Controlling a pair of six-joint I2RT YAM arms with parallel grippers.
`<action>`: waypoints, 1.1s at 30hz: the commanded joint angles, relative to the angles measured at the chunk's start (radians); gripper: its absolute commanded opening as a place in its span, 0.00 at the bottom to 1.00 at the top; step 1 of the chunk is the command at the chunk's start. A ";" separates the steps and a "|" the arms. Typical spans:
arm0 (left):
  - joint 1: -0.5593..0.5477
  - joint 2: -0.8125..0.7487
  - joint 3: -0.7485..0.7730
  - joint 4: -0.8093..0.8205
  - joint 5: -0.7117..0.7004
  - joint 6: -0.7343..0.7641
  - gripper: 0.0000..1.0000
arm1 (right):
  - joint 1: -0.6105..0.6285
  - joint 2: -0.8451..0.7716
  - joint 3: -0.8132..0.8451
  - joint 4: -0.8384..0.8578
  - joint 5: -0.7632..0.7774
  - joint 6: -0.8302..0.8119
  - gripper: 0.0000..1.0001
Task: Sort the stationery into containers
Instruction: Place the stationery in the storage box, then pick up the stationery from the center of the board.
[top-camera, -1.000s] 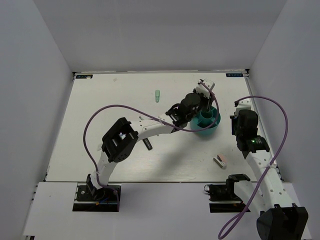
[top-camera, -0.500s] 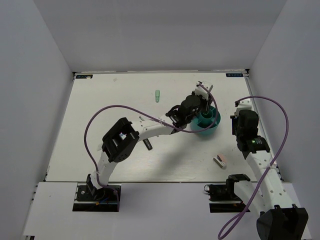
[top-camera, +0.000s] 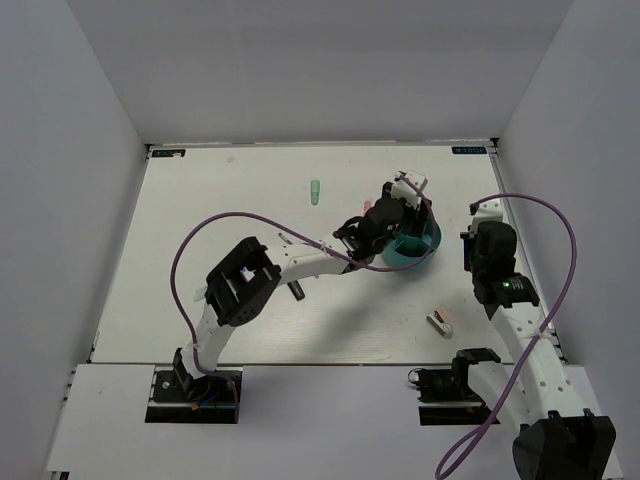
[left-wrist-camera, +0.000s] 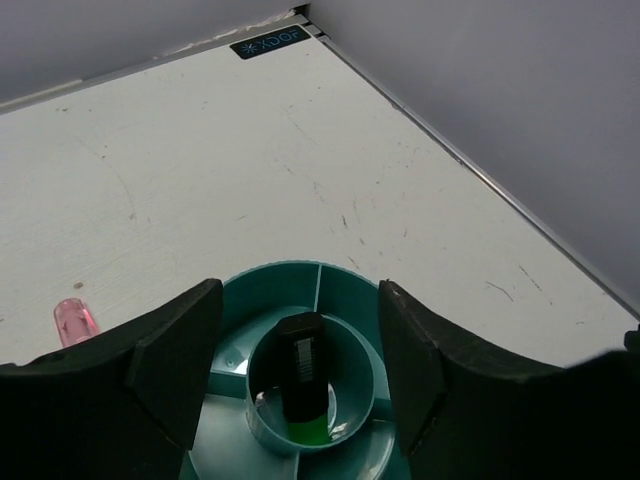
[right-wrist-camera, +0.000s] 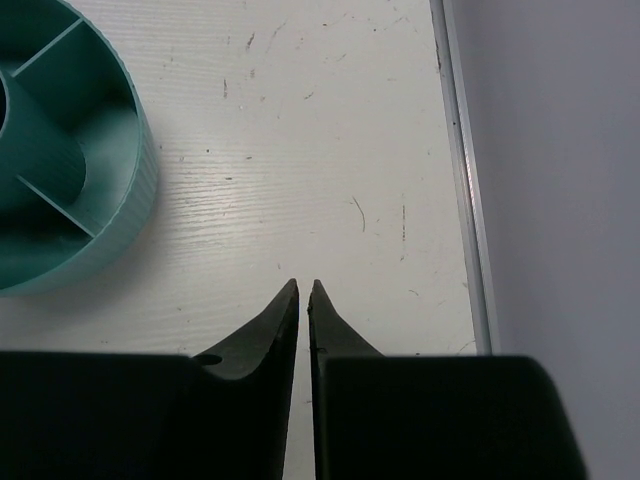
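Observation:
The round teal organiser (top-camera: 424, 249) stands at the right of the table. My left gripper (top-camera: 408, 205) is open above it, fingers wide on either side. In the left wrist view (left-wrist-camera: 298, 345) a black-green highlighter (left-wrist-camera: 303, 370) stands in the organiser's centre cup (left-wrist-camera: 340, 300), touching neither finger. A pink marker (left-wrist-camera: 75, 320) lies just left of the organiser (top-camera: 368, 205). A mint green marker (top-camera: 316, 190) lies further left. A pink-white block (top-camera: 441, 322) lies near the front. My right gripper (right-wrist-camera: 303, 292) is shut and empty, right of the organiser (right-wrist-camera: 100, 190). The blue pen is not in view.
A short black item (top-camera: 295, 288) lies on the table beside the left arm's forearm. The right wall and the table's metal edge strip (right-wrist-camera: 462, 170) run close to my right gripper (top-camera: 478, 215). The back wall is well beyond the organiser.
My left gripper has shifted slightly lower over the organiser. The dark item that stood up at its fingertips now sits in the centre cup. The right arm has not moved.

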 joint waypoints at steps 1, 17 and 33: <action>-0.006 -0.046 -0.009 -0.004 -0.020 0.003 0.73 | -0.004 -0.016 -0.004 0.043 0.019 0.001 0.11; 0.198 -0.530 -0.207 -1.136 -0.178 -0.564 0.63 | 0.000 0.148 0.097 -0.207 -0.404 -0.086 0.71; 0.429 -0.425 -0.341 -1.202 0.063 -0.707 0.63 | -0.003 0.125 0.076 -0.173 -0.374 -0.074 0.25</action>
